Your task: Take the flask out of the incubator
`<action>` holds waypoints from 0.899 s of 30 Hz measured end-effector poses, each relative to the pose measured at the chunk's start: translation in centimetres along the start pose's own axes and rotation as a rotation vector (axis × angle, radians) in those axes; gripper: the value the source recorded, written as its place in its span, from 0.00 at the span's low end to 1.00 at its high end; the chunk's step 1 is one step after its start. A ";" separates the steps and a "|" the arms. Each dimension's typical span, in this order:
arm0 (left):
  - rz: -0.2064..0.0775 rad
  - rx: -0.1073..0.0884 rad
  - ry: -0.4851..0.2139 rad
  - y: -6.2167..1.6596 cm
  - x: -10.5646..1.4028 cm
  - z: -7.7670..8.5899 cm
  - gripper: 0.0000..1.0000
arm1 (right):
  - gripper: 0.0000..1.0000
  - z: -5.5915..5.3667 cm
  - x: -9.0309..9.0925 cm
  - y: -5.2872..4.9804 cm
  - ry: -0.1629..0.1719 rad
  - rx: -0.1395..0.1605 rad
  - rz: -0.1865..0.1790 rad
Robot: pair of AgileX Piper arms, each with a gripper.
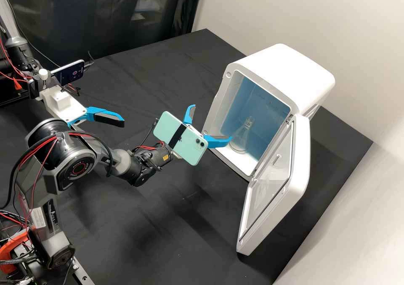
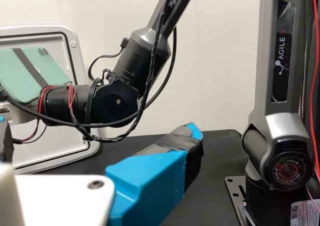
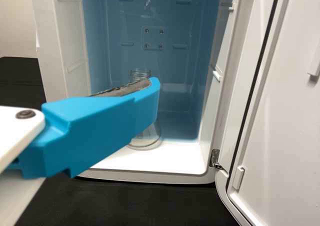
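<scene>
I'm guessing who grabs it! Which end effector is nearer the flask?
Right. The right end effector is at the incubator opening, before the flask; the left end effector is far away.

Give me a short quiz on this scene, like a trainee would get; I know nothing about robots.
1. True or false: the flask stands inside the incubator.
2. The incubator's door is: A) shut, B) swung open, C) taken off.
3. Fill the gap: the right gripper, in front of the opening, has its fingers ___.
Key: 1 true; 2 B; 3 open.
</scene>
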 end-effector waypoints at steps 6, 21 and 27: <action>-0.002 0.000 0.000 -0.06 0.0 0.0 1.00 | 1.00 0.0 0.0 0.0 0.000 0.000 0.000; -0.110 0.000 0.066 -3.41 0.7 -2.2 1.00 | 1.00 0.0 0.0 0.0 0.000 0.000 0.000; -0.127 0.002 0.109 -3.92 0.7 -3.8 1.00 | 1.00 0.0 0.0 0.0 0.000 0.000 0.000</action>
